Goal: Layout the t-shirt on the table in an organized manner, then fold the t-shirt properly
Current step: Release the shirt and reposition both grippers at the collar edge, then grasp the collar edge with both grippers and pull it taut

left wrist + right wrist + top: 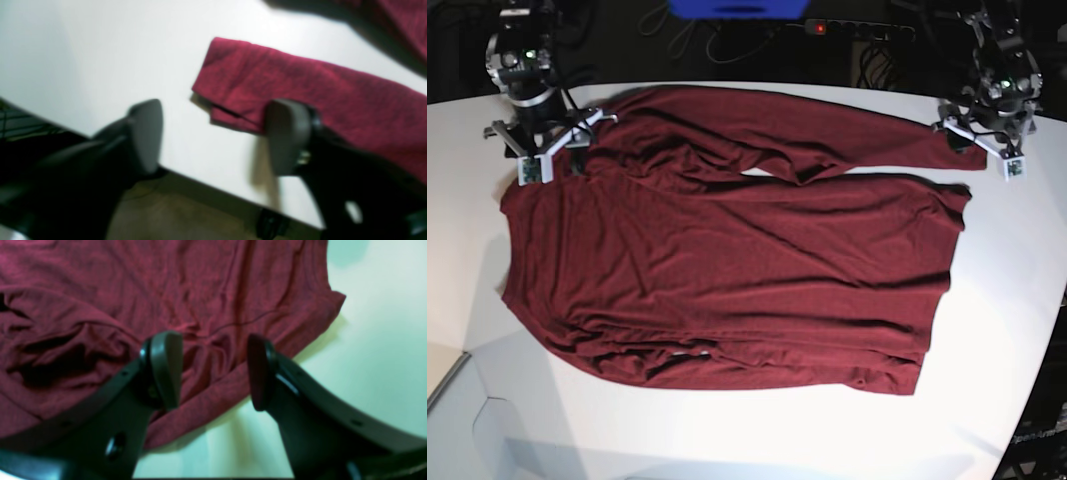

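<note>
Seemingly the layout step is underway: the shirt (727,260) lies spread but wrinkled on the desk (1007,300). Both claws, left (213,136) and right (213,370), hang apart and empty over its far edge; next they need to pinch and tug that edge flat.

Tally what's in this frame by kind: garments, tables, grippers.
Garments: 1, the t-shirt, maroon
Tables: 1, the table, white
Grippers: 2, left gripper and right gripper, both open
Total: 4
</note>
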`<act>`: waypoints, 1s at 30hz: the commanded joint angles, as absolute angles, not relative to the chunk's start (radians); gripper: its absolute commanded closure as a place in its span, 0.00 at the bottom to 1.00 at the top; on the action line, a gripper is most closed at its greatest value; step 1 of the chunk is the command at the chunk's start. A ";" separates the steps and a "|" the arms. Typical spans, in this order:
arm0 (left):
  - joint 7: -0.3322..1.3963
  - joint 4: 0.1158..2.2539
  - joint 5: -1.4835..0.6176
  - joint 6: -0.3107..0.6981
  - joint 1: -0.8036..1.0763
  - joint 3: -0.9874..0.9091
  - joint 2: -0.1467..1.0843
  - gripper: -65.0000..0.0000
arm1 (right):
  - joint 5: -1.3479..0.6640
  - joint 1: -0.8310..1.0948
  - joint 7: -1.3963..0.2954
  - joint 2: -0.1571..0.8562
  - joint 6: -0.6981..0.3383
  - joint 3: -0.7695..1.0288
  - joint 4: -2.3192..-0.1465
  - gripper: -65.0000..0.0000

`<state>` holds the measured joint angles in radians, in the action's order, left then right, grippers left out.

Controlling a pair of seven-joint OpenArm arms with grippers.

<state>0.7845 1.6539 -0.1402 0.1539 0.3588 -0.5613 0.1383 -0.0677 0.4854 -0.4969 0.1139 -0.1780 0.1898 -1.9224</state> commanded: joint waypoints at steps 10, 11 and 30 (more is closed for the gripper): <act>0.742 1.646 -0.124 0.150 0.360 -0.567 0.145 0.79 | -0.068 0.490 -0.475 0.120 -0.173 0.196 -1.942 0.52; 0.742 1.647 -0.124 0.150 0.360 -0.567 0.145 0.82 | -0.068 0.492 -0.475 0.120 -0.173 0.196 -1.943 0.53; 0.751 1.646 -0.122 0.150 0.312 -0.507 0.145 1.00 | -0.071 0.616 -0.476 0.117 -0.171 0.105 -1.980 0.50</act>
<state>0.7528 1.6314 -0.1204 0.1528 0.3157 -0.5056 0.1349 -0.0685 0.6128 -0.4931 0.1150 -0.1780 0.1017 -1.9682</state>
